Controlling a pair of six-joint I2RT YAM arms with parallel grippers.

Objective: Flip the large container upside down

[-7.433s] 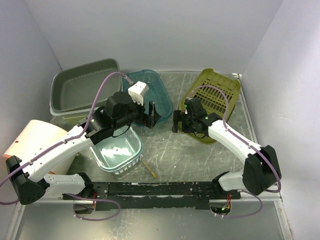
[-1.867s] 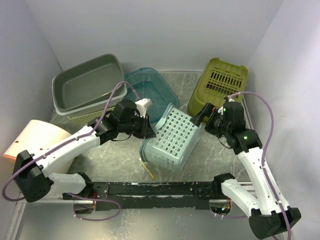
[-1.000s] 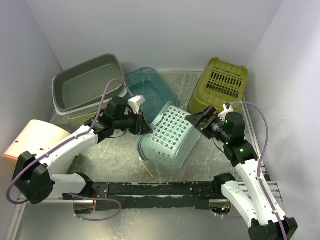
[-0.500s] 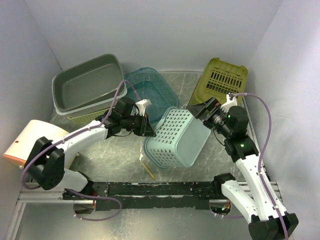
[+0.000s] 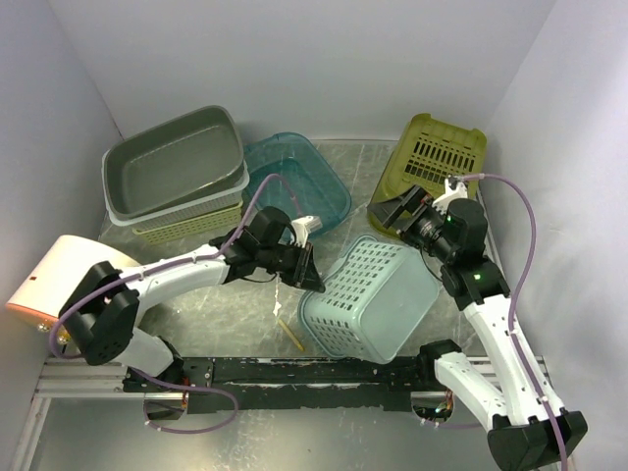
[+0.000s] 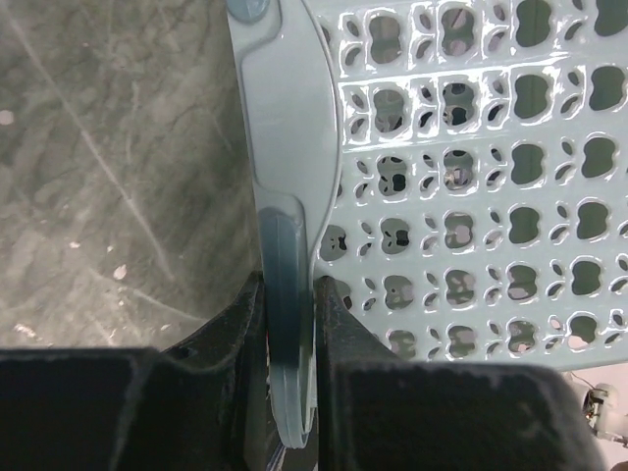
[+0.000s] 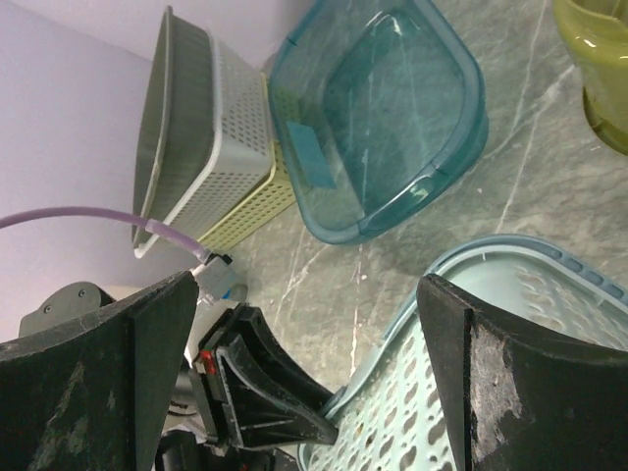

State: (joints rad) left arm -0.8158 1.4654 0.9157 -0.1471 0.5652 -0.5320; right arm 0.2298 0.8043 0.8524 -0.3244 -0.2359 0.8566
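Your left gripper [image 6: 289,294] pinches the perforated basket [image 5: 378,294] at its nine-o'clock rim to tip it; right gripper [image 5: 397,208] hangs wide.

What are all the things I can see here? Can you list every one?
light blue basket: one, pale blue with holes, tipped over, near middle
teal tub: one, see-through teal, back middle
grey tub: one, grey, back left, stacked on top
holed baskets: seemingly two, whitish and yellowish, under the grey tub
olive basket: one, olive green, back right, bottom up
stick: one, tan, front of table
box: one, pinkish white, left edge
left fingers: black, shut on the light blue basket's rim
right fingers: black, open, holding nothing
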